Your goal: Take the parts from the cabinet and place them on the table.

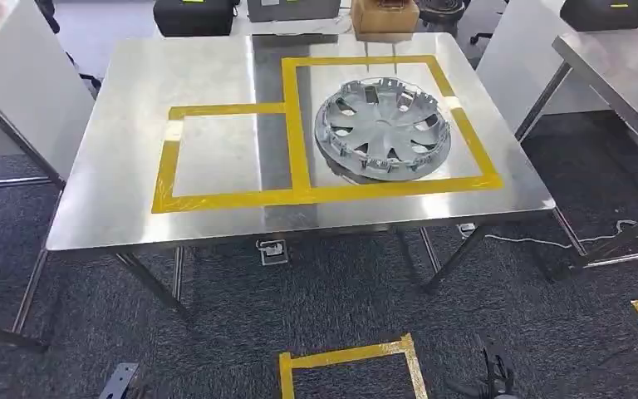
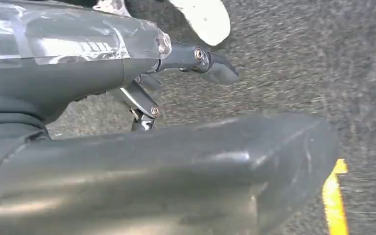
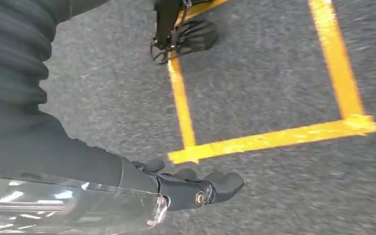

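No writing could be read anywhere. A silver hubcap (image 1: 383, 125) lay face-down on the steel table (image 1: 133, 166), inside the larger yellow taped rectangle (image 1: 303, 125) toward the far right corner; the smaller taped rectangle beside it held nothing. A cardboard box (image 1: 385, 17) and dark cases stood past the far edge, and another table (image 1: 623, 66) stood to the right. The left hand (image 2: 176, 73) and right hand (image 3: 191, 186) hung over grey carpet, fingers loosely apart, holding nothing. Yellow floor tape (image 3: 274, 139) lay below the right hand.
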